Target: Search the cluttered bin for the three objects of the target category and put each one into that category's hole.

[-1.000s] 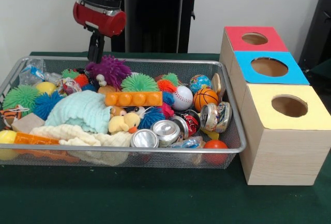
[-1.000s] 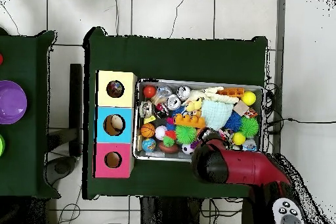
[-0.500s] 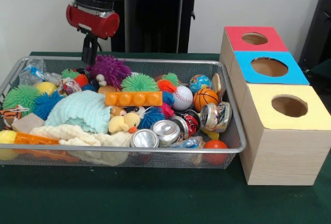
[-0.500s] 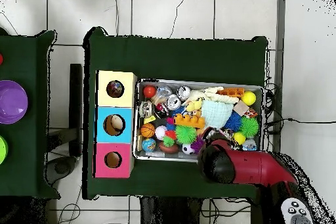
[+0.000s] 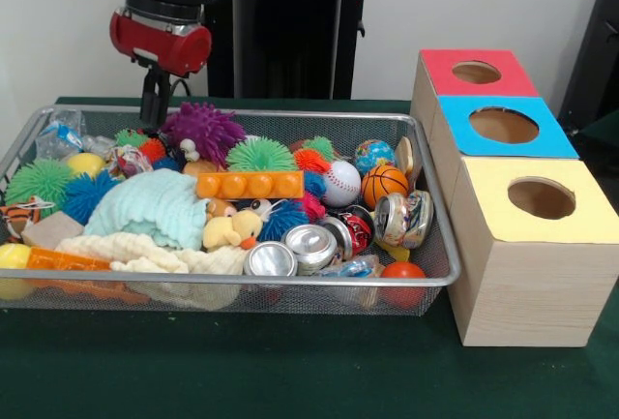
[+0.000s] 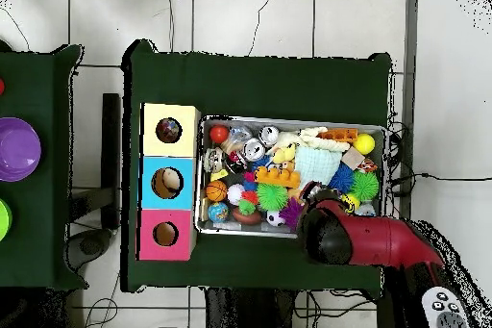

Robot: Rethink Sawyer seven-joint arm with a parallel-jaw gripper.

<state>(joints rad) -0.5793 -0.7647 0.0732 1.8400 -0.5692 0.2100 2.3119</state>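
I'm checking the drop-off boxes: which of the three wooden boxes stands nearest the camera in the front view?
The yellow-topped box. It ends the row, in front of the blue-topped box and the red-topped box farthest back.

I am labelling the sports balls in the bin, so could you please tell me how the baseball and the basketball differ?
The baseball is white with red stitching; the basketball is orange with black lines. The baseball sits nearer the bin's middle, beside the orange block; the basketball lies on its far side from that block, next to a can. The basketball looks slightly larger. Both are small round toy balls, side by side among the clutter.
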